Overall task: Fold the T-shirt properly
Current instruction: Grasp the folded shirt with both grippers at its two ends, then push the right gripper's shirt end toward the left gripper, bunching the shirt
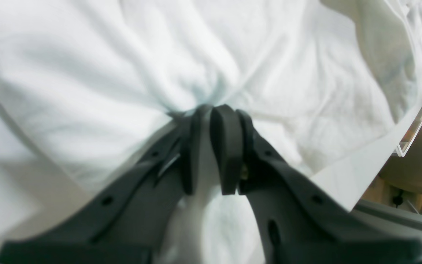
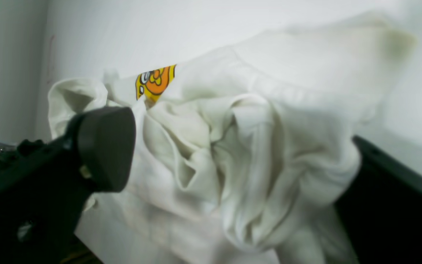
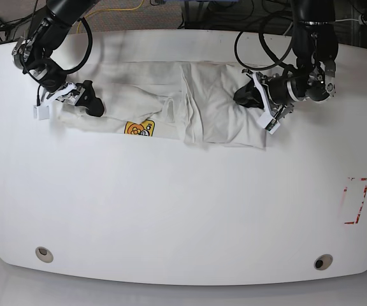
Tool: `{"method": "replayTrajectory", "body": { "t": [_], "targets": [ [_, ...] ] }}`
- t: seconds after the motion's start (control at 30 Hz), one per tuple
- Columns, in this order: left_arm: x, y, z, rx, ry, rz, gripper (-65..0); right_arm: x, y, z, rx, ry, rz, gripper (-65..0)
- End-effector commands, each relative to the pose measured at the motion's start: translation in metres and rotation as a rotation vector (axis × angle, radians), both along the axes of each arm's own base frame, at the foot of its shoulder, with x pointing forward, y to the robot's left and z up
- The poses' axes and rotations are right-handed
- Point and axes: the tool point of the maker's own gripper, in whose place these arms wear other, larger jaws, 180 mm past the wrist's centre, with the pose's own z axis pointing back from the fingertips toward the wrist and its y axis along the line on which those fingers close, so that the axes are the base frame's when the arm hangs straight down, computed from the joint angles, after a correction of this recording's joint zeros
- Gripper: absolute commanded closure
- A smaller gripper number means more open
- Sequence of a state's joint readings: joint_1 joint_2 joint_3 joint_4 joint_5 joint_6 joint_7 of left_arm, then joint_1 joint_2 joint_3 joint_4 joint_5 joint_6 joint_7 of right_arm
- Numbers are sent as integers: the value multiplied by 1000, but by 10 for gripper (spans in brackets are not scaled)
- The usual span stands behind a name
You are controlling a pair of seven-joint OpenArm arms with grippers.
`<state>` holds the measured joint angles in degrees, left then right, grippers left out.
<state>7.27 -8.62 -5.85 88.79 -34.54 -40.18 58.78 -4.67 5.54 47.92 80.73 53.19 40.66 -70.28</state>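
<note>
Seen from the base view, your right gripper sat at the left end of the T-shirt, which lay bunched and wrinkled across the far half of the white table. In its wrist view, that gripper's jaws stood wide apart, with a crumpled wad of cream cloth between them; you could not tell whether the fingers pressed on it. Just right of that gripper, a small yellow-orange cartoon patch showed on the near edge of the shirt; no words on it could be read. Further right, the shirt's body was folded over itself in a thicker panel. At its right end, your left gripper had its jaws nearly closed, pinching a fold of white fabric at the fingertips. Near the table's right edge lay a red dashed rectangle.
</note>
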Motion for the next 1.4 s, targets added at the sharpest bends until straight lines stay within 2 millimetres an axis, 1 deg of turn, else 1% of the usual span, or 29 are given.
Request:
{"method": "replayTrajectory", "body": {
  "t": [0.0,0.03,0.1,0.13,0.17,0.2,0.23,0.27,0.3,0.33,0.37,0.43,0.53,0.63,0.7,0.8,0.83,0.9,1.0,1.13,1.27,1.37],
  "targets": [
    [-6,10,-10,69,35,-13,-88,-14,-1,-13,-39,91,33,-549],
    [-5,10,-11,69,36,-12,-88,-13,-1,-13,-39,88,31,-518],
    [-6,11,-12,68,41,-11,-88,-13,-3,-13,-41,79,20,-430],
    [-6,11,-12,68,41,-11,-88,-14,-3,-14,-41,78,17,-377],
    [-6,11,-12,68,41,-11,-88,-14,-4,-13,-44,72,11,-308],
    [-6,11,-12,68,41,-11,-88,-14,-4,-13,-44,70,8,-274],
    [-6,11,-12,68,41,-11,-88,-14,-8,-11,-56,64,3,-185],
    [-6,11,-12,68,41,-11,-88,-14,-9,-10,-61,61,3,-124],
    [-6,10,-12,68,41,-13,-88,-14,-10,-9,-65,59,3,-86],
    [-7,10,-14,67,49,-13,-89,-13,-11,-7,-72,54,4,-16],
    [-7,10,-14,67,50,-12,-89,-12,-11,-6,-76,49,5,0],
    [-4,11,-14,68,49,-11,-89,-11,-12,1,-96,31,8,0],
    [-3,11,-17,67,58,-10,-89,-14,-14,9,-136,14,14,-5],
    [-7,9,-25,81,83,-27,-89,-12,-16,24,-187,-23,25,-5],
    [-5,8,-29,108,87,-45,-89,-11,-17,34,-219,-46,32,-5],
    [-8,5,-38,162,103,-94,-89,-10,-19,47,-254,-66,24,-5],
    [-10,4,-42,189,111,-118,-89,-9,-20,55,-269,-75,13,-5],
    [-12,3,-45,218,113,-142,-89,-5,-19,65,-282,-90,7,-5],
    [-14,0,-47,252,110,-177,-89,2,-7,80,-298,-113,27,-5],
    [-17,-5,-49,264,111,-204,-89,10,10,95,-294,-138,46,-5],
    [-19,-12,-49,264,108,-231,-89,18,38,107,-269,-155,89,-5],
    [-22,-15,-51,262,114,-242,-89,22,55,110,-236,-154,113,-5]
  ]
}}
